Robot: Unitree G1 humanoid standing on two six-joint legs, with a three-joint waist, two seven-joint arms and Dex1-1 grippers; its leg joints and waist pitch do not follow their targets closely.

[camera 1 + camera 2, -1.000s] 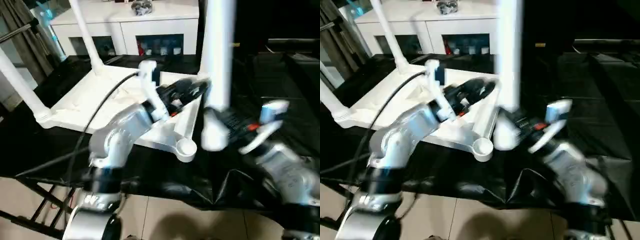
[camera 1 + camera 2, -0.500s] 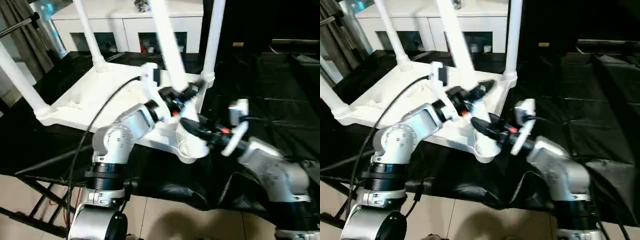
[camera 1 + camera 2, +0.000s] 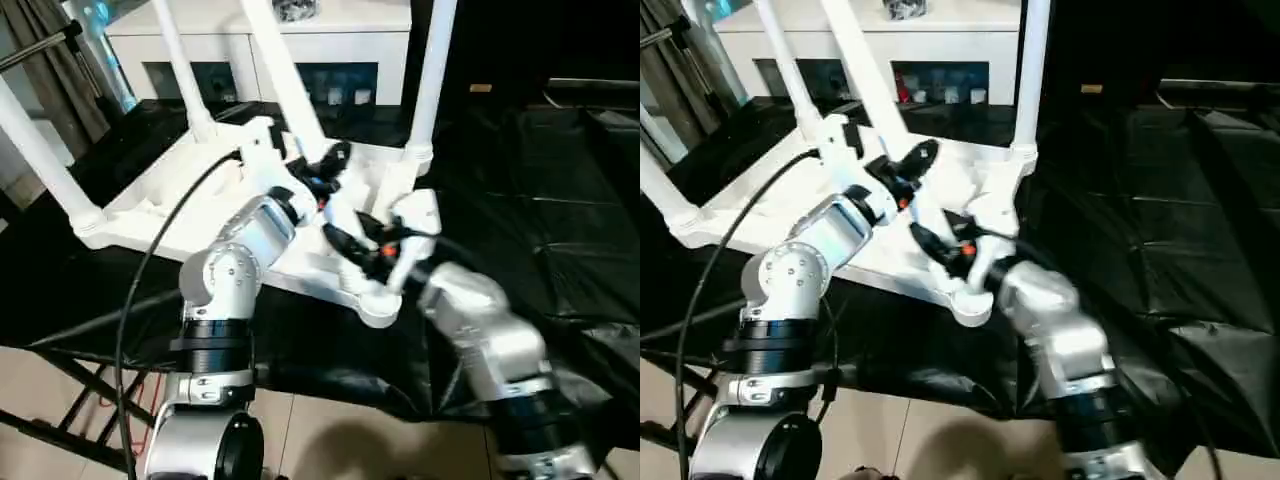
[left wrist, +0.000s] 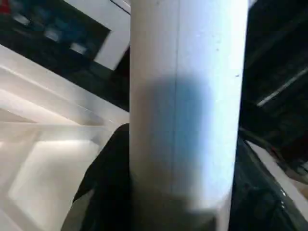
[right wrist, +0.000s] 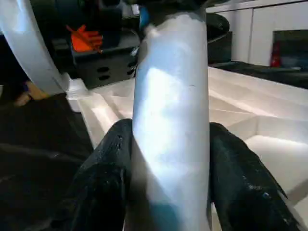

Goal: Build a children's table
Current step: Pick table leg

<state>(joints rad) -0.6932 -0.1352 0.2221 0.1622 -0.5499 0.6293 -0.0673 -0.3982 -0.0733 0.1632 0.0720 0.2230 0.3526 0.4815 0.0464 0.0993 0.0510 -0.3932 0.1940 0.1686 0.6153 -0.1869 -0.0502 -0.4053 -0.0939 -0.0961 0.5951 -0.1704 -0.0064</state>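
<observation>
The white tabletop (image 3: 170, 200) lies upside down on a black-covered bench, ribs facing up. Three white legs stand in its corner sockets: near left (image 3: 40, 150), far left (image 3: 180, 70) and far right (image 3: 430, 80). The near right socket (image 3: 378, 308) holds no leg. A fourth leg (image 3: 290, 90) leans back and to the left over the tabletop. My left gripper (image 3: 325, 170) is shut on it, black fingers (image 4: 108, 178) hugging the tube (image 4: 187, 96). Just below, my right gripper (image 3: 350, 240) is shut on the same leg (image 5: 171, 120), its lower end hidden behind the fingers (image 5: 103, 183).
A white cabinet (image 3: 300, 30) with glass-fronted compartments stands behind the bench. Black sheeting (image 3: 560, 200) covers the bench to the right of the tabletop. A black cable (image 3: 150, 260) runs along my left arm. The bench's front edge and tiled floor (image 3: 60, 400) lie below.
The fourth leg has tipped from nearly upright to leaning left and back. My right gripper carried its lower end leftward over the tabletop. My left gripper's fingers have closed in on it.
</observation>
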